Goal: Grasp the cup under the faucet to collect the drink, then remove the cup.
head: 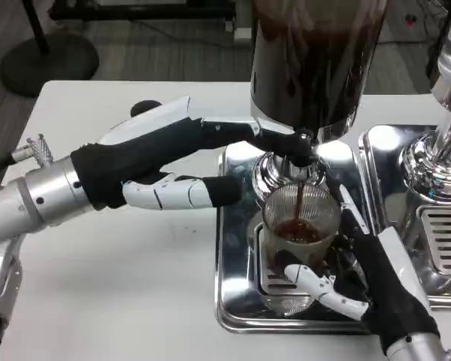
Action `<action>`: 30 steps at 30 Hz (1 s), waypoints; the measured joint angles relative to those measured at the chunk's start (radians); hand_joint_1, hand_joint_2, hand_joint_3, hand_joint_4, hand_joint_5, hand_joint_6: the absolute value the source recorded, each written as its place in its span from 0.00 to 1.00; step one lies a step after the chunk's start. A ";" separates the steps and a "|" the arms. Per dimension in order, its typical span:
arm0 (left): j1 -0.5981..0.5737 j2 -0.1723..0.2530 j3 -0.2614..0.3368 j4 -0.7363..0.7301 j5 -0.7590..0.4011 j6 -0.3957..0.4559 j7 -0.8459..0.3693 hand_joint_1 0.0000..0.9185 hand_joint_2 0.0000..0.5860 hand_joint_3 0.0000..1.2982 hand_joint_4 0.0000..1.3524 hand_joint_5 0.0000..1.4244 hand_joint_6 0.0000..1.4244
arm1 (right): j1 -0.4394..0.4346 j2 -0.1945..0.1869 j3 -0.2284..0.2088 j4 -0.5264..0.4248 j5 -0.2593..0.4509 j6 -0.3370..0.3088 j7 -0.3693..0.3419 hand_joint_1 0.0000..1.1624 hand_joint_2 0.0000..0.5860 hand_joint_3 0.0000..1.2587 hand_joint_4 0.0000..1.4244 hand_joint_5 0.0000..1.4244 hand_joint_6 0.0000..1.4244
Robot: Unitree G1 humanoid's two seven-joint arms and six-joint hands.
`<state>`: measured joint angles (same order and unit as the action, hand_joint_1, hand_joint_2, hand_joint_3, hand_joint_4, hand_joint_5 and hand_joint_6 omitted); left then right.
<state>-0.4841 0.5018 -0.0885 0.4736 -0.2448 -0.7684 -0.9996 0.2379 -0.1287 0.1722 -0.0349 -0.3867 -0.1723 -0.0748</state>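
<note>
— Head view: what have you got?

— My right hand [353, 271] wraps the clear plastic cup [301, 226] under the faucet [289, 169], over the steel drip tray [233, 301]; dark drink streams in. My left hand [165, 162] presses the tap lever [282, 139].

— Risk?

— I'd guess overflow if the lever stays pressed, or squeezing buckles the thin cup.

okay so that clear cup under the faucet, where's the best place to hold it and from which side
Grip the clear cup around its lower wall, from the right front, as the right hand does. The faucet and pouring stream block the top, and the left hand occupies the left.
</note>
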 measured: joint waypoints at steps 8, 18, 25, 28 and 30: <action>0.010 0.005 0.000 -0.014 0.000 0.005 0.006 0.02 0.26 0.22 0.19 0.17 0.16 | -0.024 0.005 0.005 0.015 -0.003 0.012 -0.001 0.51 0.28 0.00 0.00 0.00 0.19; 0.013 0.008 0.000 -0.023 0.000 0.016 0.007 0.00 0.26 0.23 0.19 0.17 0.16 | -0.043 0.018 0.016 0.028 -0.021 0.023 -0.031 0.51 0.28 0.00 0.00 0.04 0.25; 0.017 0.011 0.001 -0.031 0.001 0.020 0.009 0.00 0.24 0.23 0.19 0.17 0.16 | -0.043 0.035 0.029 0.028 -0.059 0.031 -0.072 0.52 0.29 0.00 0.00 0.07 0.27; 0.018 0.013 0.001 -0.032 0.002 0.021 0.011 0.00 0.24 0.23 0.19 0.17 0.16 | -0.043 0.037 0.031 0.028 -0.066 0.033 -0.078 0.53 0.28 0.00 0.00 0.08 0.27; 0.019 0.013 0.001 -0.033 0.003 0.021 0.015 0.00 0.24 0.23 0.19 0.17 0.16 | -0.044 0.037 0.033 0.028 -0.074 0.036 -0.081 0.53 0.28 0.03 0.03 0.14 0.32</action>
<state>-0.4654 0.5150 -0.0873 0.4411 -0.2415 -0.7472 -0.9843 0.1942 -0.0917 0.2053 -0.0069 -0.4604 -0.1366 -0.1562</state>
